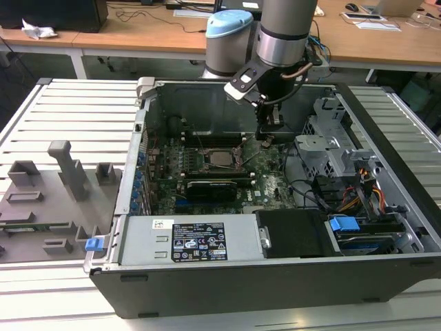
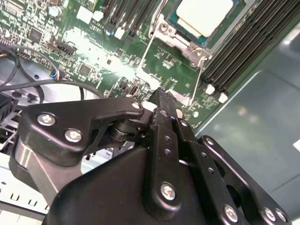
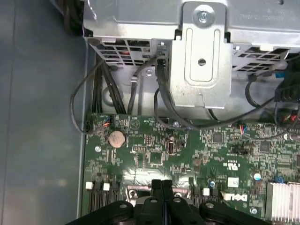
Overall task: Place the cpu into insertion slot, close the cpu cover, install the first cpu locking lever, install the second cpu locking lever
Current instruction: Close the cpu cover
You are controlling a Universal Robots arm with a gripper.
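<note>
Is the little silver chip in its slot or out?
In. In the second wrist view the cpu lies flat inside its socket, and the gripper is apart from it.

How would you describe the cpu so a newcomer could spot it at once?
Look inside the open computer case at the green motherboard. Near its middle, between banks of black memory slots, lies the cpu: a flat square whose plain silver-grey top stands out from the dark parts around it.
</note>
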